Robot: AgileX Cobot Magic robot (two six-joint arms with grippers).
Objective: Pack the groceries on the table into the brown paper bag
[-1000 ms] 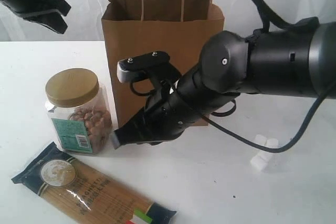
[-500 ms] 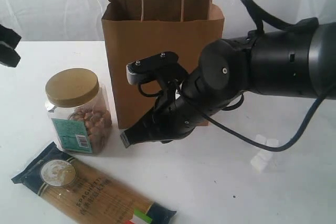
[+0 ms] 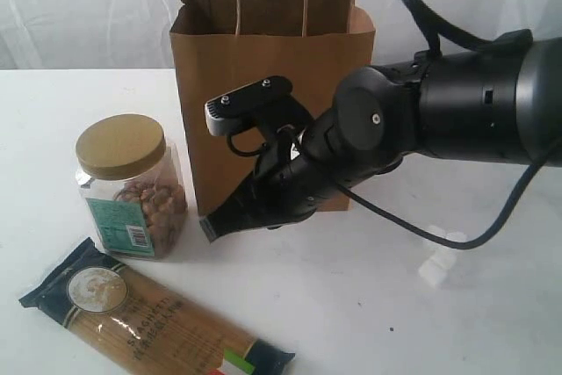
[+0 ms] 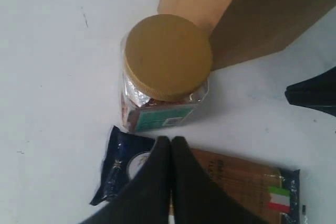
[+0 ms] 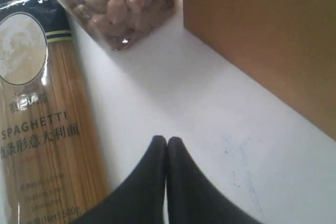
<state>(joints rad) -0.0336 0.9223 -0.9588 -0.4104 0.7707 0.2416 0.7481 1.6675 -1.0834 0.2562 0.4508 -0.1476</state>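
Kraft bag (image 3: 263, 85) upright on table (image 3: 492, 322), jar (image 3: 130, 186) just beside it, spaghetti (image 3: 149, 318) flat in front. Right gripper (image 3: 211, 227) clenched, empty, low between jar and bag; left gripper (image 4: 170, 145) clenched, empty, above spaghetti. Seemingly lining up a pick. Next: open jaws, straddle jar, lift over bag rim

The brown paper bag (image 3: 263, 59) stands open at the top, yet the right arm (image 3: 413, 120) sprawls across its front, leaving just a narrow strip of bare desk (image 3: 351, 313) between nut jar (image 3: 132, 186), bag and spaghetti packet (image 3: 149, 318).
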